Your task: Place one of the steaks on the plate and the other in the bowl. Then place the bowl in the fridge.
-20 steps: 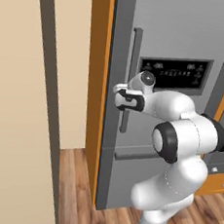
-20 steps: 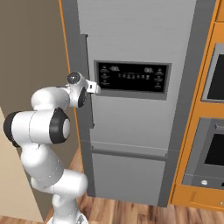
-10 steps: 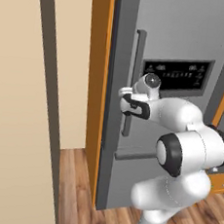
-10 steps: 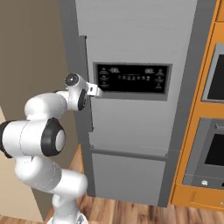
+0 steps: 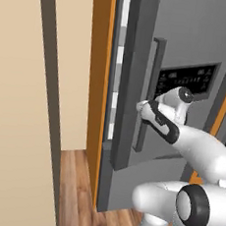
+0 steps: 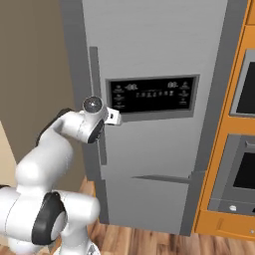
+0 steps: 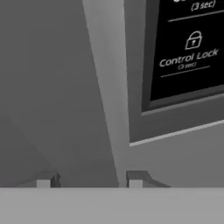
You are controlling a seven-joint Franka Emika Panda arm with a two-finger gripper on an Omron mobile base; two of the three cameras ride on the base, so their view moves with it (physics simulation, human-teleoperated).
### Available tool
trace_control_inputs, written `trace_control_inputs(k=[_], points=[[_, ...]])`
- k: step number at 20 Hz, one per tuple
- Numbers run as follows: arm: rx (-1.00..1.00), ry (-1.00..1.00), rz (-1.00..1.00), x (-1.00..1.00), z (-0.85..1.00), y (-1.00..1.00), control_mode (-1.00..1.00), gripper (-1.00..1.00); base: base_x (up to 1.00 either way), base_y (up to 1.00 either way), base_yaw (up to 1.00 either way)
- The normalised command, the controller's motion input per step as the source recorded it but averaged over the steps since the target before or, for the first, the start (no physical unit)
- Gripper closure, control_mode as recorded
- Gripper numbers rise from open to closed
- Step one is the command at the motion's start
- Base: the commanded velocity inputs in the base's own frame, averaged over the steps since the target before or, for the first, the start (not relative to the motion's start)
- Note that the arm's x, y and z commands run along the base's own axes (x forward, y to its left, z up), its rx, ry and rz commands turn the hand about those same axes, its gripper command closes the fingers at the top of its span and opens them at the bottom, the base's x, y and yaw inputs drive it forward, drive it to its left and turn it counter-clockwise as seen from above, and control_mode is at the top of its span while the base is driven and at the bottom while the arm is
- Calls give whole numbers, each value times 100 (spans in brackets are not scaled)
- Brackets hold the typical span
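Your gripper (image 7: 89, 178) sits half open, its fingers (image 7: 47, 179) straddling the long vertical handle (image 5: 147, 94) without visibly clamping it. That handle runs along the left edge of the fridge (image 6: 164, 60) door, just left of the black display panel (image 6: 152, 93), and the door stands slightly ajar, pale shelves (image 5: 119, 61) showing in the gap.

Arm (image 5: 200, 149): glossy white rounded shells, dark grey-black joint rings (widest at the big joint (image 5: 194, 207)). Round grey cap on the wrist (image 6: 93, 104). Black band across forearm. Fingertips (image 7: 135, 178) small, grey.
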Motion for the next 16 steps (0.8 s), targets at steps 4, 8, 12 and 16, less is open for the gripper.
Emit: trace_control_inputs(k=[4, 8, 12, 16], points=[[9, 13, 23, -100, 47, -98, -100, 100, 0, 0, 0], [3, 18, 20, -77, 31, -89, -100, 100, 0, 0, 0], [0, 11, 15, -15, 4, -27, -100, 100, 0, 0, 0], [0, 0, 15, 0, 1, 0, -100, -100, 0, 0, 0]])
